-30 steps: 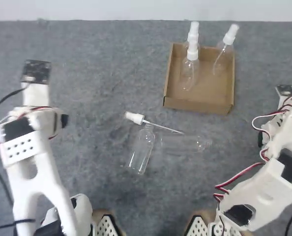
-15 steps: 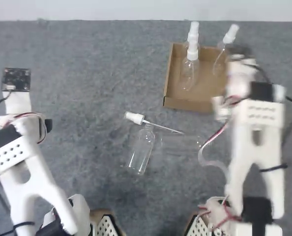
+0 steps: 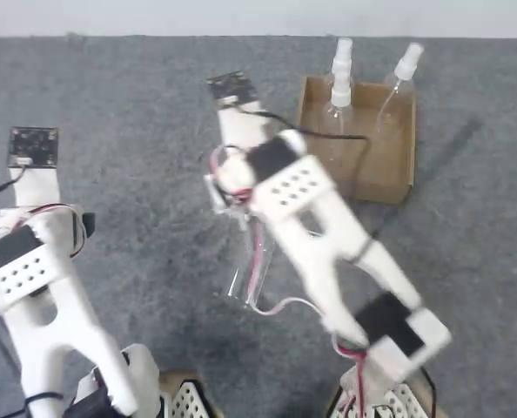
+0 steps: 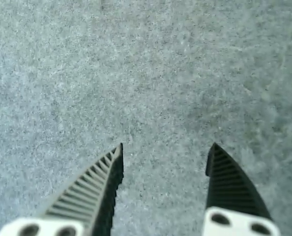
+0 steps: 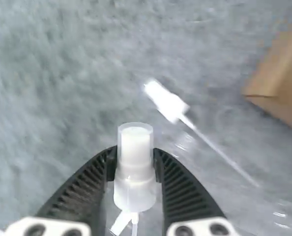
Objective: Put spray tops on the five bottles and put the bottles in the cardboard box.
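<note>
Spray top [image 5: 134, 169], white, sits clamped between the black ribbed jaws of the right gripper [image 5: 134, 153], its capped end standing up past the fingertips and its thin tube hanging back toward the wrist. Just ahead of that gripper a second spray top [image 5: 165, 102] lies loose on the grey carpet [image 5: 47, 73], its long dip tube trailing away. Farther ahead and off to one side is a corner of the cardboard box [image 5: 278, 93]. Seen from above, the right arm [image 3: 302, 200] stretches across the middle of the table, over a clear bottle [image 3: 238, 286] lying on its side. Beyond its wrist, three bottles [image 3: 391, 104] fitted with spray tops stand in the box. The left gripper [image 4: 165, 155] hangs with jaws spread wide above bare carpet, and the left arm [image 3: 32, 261] stands well apart from the bottles.
</note>
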You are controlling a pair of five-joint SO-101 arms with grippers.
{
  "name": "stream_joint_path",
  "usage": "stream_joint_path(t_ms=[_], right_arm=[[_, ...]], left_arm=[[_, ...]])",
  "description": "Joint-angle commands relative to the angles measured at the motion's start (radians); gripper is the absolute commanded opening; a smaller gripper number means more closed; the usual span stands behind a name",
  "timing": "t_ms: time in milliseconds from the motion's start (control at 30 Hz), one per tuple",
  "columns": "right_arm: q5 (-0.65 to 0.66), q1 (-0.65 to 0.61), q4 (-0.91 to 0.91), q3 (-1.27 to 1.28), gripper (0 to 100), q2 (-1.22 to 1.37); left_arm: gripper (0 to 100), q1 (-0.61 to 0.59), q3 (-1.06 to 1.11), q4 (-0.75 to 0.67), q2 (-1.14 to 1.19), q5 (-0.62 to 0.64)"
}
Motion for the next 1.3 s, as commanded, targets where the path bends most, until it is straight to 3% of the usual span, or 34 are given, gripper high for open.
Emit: stream_joint_path(t_ms=[0, 100, 167, 500, 733, 933, 1100, 1267], right_arm=[[-0.201, -0.056, -0.085, -0.103, 2.1, 0.079], [-0.368, -0.073, -0.119, -0.101, 7.1, 0.160], [-0.410, -0.077, -0.117, -0.101, 8.9, 0.211], [-0.407, -0.082, -0.153, -0.107, 9.6, 0.329], [-0.345, -0.036, -0.013, -0.107, 17.3, 0.153], [-0.103, 0.096, 0.134, -0.103, 17.8, -0.024], [-0.104, 0.308, 0.257, -0.066, 17.8, -0.081], [-0.155, 0.438, 0.183, 0.117, 17.7, -0.130]], left_arm=[[25, -0.005, -0.005, -0.046, -0.026, -0.006], [25, -0.005, -0.005, -0.049, -0.026, -0.006], [25, -0.005, -0.005, -0.049, -0.026, -0.006], [25, 0.000, -0.005, -0.049, -0.026, -0.006], [25, 0.023, -0.005, -0.038, -0.026, -0.006], [25, 0.110, -0.012, 0.032, -0.026, 0.003], [25, 0.155, -0.007, 0.031, -0.026, 0.049], [25, 0.204, -0.004, 0.034, -0.026, 0.052]])
